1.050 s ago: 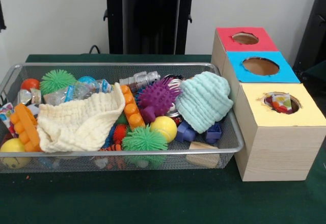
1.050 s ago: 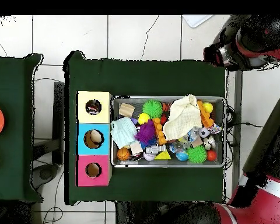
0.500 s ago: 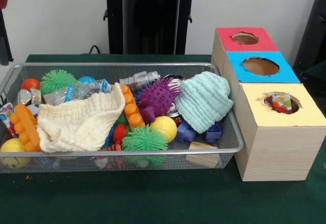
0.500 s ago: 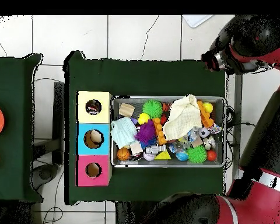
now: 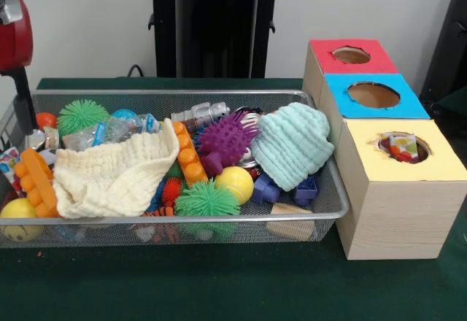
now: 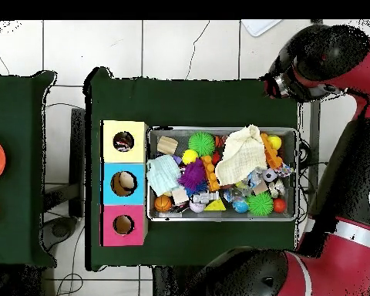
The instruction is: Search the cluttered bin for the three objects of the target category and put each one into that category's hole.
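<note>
**Arm at bin's end, nothing held that shows**

Gripper [image 6: 270, 86] hangs off the wire bin's [image 5: 332, 203] corner; jaw state cannot be told. Bin is full: cream cloth [image 5: 113, 175], mint cloth [image 5: 292, 144], purple spiky ball [image 5: 226, 138]. Box with three holes [image 5: 394, 190] stands just beside the bin

The red and black arm [image 6: 327, 58] bends high over one end of the desk [image 6: 196, 100]. Its tool [image 6: 271, 83] hangs off the corner; whether it is parted is unclear.
</note>
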